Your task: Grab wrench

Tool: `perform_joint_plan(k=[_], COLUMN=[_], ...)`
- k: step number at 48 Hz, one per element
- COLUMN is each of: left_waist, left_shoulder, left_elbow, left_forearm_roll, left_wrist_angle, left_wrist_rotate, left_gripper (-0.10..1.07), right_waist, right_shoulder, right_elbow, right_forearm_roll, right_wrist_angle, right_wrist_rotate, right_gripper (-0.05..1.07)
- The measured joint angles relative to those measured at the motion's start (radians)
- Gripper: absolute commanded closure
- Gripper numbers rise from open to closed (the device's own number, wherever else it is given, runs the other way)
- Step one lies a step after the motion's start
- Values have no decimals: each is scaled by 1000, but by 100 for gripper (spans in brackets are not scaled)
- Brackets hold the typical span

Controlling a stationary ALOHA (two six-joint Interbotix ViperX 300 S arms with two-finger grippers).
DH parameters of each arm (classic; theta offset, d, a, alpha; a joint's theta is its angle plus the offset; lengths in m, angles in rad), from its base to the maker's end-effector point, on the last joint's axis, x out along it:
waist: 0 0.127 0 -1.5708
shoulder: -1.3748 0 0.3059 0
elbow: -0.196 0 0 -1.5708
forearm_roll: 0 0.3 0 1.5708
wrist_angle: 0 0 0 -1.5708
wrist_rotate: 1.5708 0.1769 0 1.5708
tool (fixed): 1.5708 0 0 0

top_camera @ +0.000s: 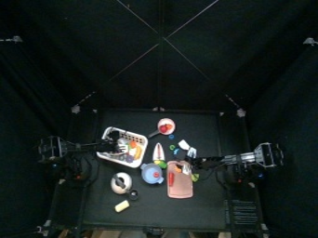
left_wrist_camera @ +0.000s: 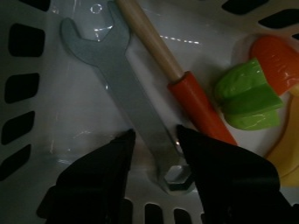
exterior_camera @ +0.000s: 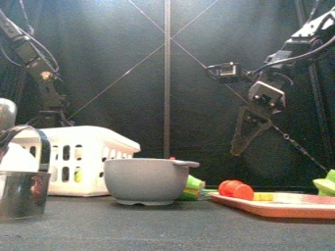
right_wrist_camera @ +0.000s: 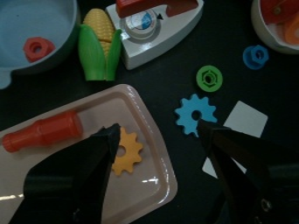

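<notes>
The wrench (left_wrist_camera: 126,96) is seen lying flat in the white basket (left_wrist_camera: 35,105), beside a wooden-handled tool (left_wrist_camera: 173,74). The left gripper (left_wrist_camera: 149,157) is held spread astride its shaft, apparently ready for pinching it.

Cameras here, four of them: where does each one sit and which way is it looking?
Top view: high overhead, tilted down at the table; both arms enter from the sides.
Front view: at table height, level across a grey bowl; arms hang behind.
Left wrist view: looks down into the white basket at the wrench; open jaws of left gripper straddle it.
Right wrist view: above the pink tray; right gripper open.
Shared: top and left wrist views both show the basket.
</notes>
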Motion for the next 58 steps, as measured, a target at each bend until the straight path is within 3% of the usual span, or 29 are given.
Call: perform_joint_plan(k=[15, 32, 45, 58], left_waist=[5, 5, -2, -78], left_shoulder=[15, 20, -11, -89], left_elbow=[2, -3, -23, -52], left_forearm_roll=[-2, -2, 3, 71], left_wrist_angle=[-9, -8, -9, 34], left_wrist_rotate=[2, -2, 14, 26], left_gripper=[19, 44, 44, 44], right_waist=[0, 0, 0, 0], right_shoulder=[0, 0, 0, 0], right_elbow=[0, 0, 8, 6], right_forearm_roll=[0, 0, 0, 0], right_wrist_angle=[0, 0, 0, 0], right_wrist_rotate=[0, 0, 0, 0], right_gripper=[3, 3, 3, 3])
